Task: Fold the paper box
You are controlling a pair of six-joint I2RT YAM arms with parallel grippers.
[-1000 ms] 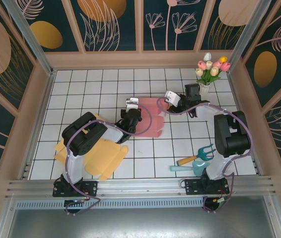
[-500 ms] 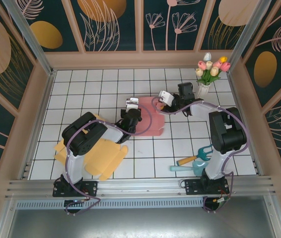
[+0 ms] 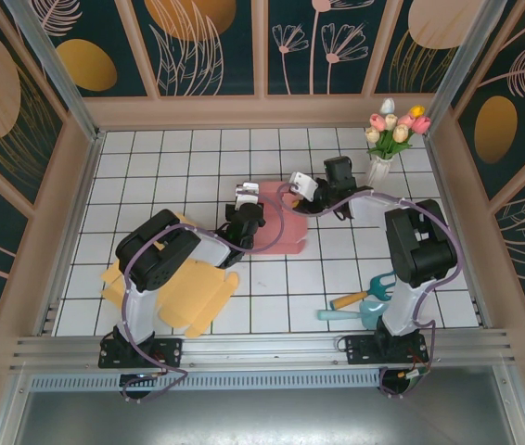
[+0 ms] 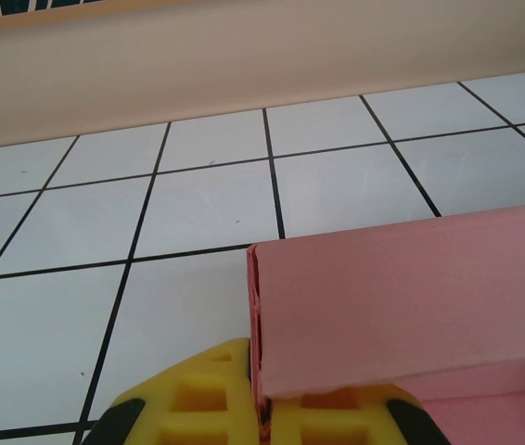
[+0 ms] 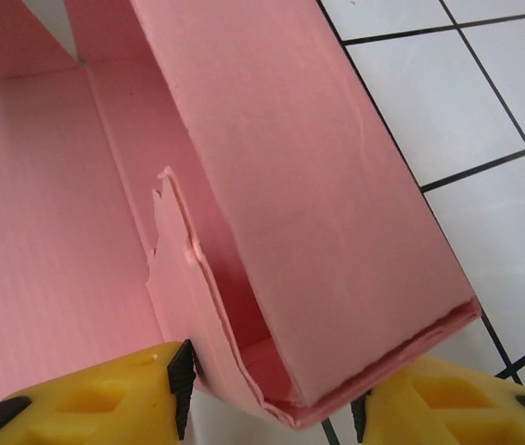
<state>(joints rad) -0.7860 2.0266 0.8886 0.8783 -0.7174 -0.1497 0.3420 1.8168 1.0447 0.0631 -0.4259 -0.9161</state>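
The pink paper box [image 3: 281,232] lies partly folded on the white tiled table, in the middle of the top external view. My left gripper [image 3: 249,215] is at its left edge. In the left wrist view its yellow fingers [image 4: 198,408] are shut on the thin edge of an upright pink wall [image 4: 411,306]. My right gripper [image 3: 296,197] is at the box's far right corner. In the right wrist view a doubled-over pink wall [image 5: 309,185] is between its pads [image 5: 181,375], which are still open around it. The box's floor [image 5: 49,232] lies to the left.
A flat yellow cardboard sheet [image 3: 174,287] lies under the left arm. A vase of tulips [image 3: 388,139] stands at the back right. A small garden fork [image 3: 369,292] and a teal trowel [image 3: 351,315] lie near the right arm's base. Wooden walls [image 3: 262,111] ring the table.
My right gripper has moved left along the box's far side, onto the folded wall at the corner. The left gripper has kept its hold and place.
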